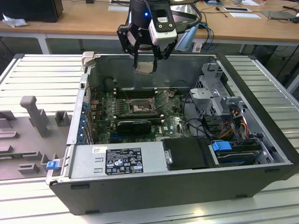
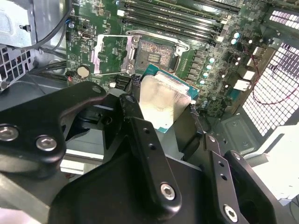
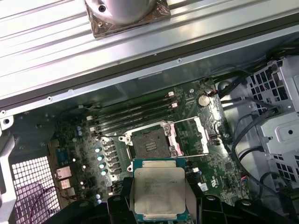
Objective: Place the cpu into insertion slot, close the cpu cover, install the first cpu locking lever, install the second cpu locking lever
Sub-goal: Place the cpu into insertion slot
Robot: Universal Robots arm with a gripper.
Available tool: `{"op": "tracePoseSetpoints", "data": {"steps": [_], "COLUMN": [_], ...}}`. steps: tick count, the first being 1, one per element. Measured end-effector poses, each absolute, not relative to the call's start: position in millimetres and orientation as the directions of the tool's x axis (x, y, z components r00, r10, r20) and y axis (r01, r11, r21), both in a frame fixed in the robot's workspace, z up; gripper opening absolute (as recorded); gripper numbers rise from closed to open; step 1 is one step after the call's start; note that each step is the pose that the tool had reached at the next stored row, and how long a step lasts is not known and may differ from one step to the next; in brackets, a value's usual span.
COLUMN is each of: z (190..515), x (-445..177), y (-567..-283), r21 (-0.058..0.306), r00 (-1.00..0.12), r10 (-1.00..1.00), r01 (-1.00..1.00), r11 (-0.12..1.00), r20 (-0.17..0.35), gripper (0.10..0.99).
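The jaws are closed on the cpu (image 1: pixel 144 68), pinching the flat chip by two opposite edges so that its pale metal face stays bare between them. In the exterior view the arm (image 1: pixel 149 18) hangs over the far wall of the open computer case (image 1: pixel 140 186). The chip shows against that wall's inner face, well apart from the green circuit board (image 1: pixel 174 124) down inside.

In both wrist views the cpu (image 2: pixel 166 105) (image 3: pixel 159 190) fills the gap between the black jaws, with a thin green border showing round its silver-beige face.

The insertion slot (image 1: pixel 140 108) (image 2: pixel 156 50) (image 3: pixel 149 144) lies on the board under the chip, its dark centre uncovered and nothing seated in it. The cpu cover (image 2: pixel 112 55) (image 3: pixel 192 135), a silvery frame with a square window, is folded back, lying just beside the slot and hinged at its edge. The long black memory slots (image 3: pixel 135 112) run along the slot's other side.

As for writing, the grey power supply (image 1: pixel 117 161) at the near edge of the case carries a black label (image 1: pixel 124 161) and a small white one (image 1: pixel 98 150); their print cannot be made out. Faint markings on the chip's face in the first wrist view are likewise unreadable. The case rests on a ribbed metal table (image 1: pixel 37 70).
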State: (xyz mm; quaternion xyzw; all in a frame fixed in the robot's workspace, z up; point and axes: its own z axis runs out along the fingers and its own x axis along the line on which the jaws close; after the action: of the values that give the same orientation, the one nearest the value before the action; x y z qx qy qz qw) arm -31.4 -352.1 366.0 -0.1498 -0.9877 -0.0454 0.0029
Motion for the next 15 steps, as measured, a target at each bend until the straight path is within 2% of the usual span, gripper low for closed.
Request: {"op": "tracePoseSetpoints", "data": {"steps": [15], "z": [366.0], "x": [-31.4], "y": [-352.1], "r21": [0.089], "r00": [-0.932], "r10": [0.361], "r01": [0.361], "r11": [0.928], "r20": [0.019], "gripper": [0.529]}}
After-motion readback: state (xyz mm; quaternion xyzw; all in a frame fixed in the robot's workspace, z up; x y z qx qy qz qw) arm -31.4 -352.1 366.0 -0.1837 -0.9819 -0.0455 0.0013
